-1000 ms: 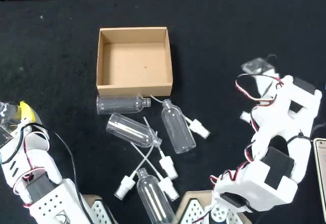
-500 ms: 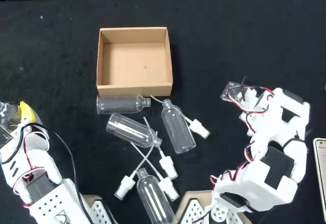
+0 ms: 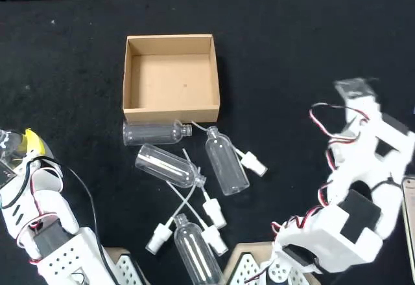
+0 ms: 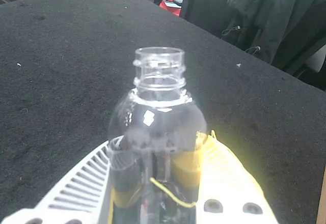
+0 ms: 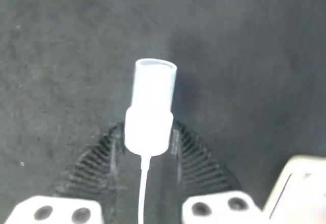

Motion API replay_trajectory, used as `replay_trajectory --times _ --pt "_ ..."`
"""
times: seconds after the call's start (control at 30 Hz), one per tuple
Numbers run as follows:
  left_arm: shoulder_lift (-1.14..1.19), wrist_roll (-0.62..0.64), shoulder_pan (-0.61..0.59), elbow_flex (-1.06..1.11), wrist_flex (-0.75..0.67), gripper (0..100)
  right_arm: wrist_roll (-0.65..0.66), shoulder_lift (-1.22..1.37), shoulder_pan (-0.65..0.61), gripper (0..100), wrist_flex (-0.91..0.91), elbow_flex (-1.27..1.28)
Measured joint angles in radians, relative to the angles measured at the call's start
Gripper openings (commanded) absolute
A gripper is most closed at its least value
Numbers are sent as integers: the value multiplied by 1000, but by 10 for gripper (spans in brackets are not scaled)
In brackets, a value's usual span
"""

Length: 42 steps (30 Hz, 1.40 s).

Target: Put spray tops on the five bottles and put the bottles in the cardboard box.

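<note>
Your left gripper (image 4: pixel 158 155) has its jaws closed around the body of a clear bottle (image 4: pixel 158 112). The open neck (image 4: pixel 159 66) points away from the wrist and sits clear of the jaws, which leaves the threads exposed to take a cap.

Your right gripper (image 5: pixel 147 145) has its jaws clamped on the collar of a white spray top (image 5: pixel 151 107). The nozzle end faces outward and the thin dip tube (image 5: pixel 142 188) trails back between the jaws. With the tube aimed at the wrist, you will probably need to reorient this top before it can enter the neck.

From above, the right arm (image 3: pixel 363 168) stands at the right side of the black tabletop (image 3: pixel 292 58) and the left arm (image 3: pixel 32 220) at the near left corner. They are well apart, so bottle and top have not met.

The cardboard box (image 3: pixel 172 113) sits open toward the far middle, with no bottle in it yet. Four uncapped bottles (image 3: pixel 227 162) lie on their sides just in front of it. Four loose spray tops (image 3: pixel 214 212) are scattered among them, their tubes crossing.
</note>
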Motion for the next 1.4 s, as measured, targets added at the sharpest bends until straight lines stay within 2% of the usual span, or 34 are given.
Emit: replay_trajectory --times 0.1,0.23,0.47,0.77,0.97,1.1,1.4 --pt "0 0 0 0 0 46 -28 0 21 144 40 0" --pt "0 0 0 0 0 46 14 0 21 238 106 0" --pt "0 0 0 0 0 46 25 0 -14 240 180 -3" --pt "0 0 0 0 0 46 -78 0 -18 240 186 -46" --pt "0 0 0 0 0 46 -83 0 -18 181 71 15" --pt "0 0 0 0 0 46 -83 0 -17 178 12 63" --pt "0 0 0 0 0 45 -69 0 -17 174 -2 81"
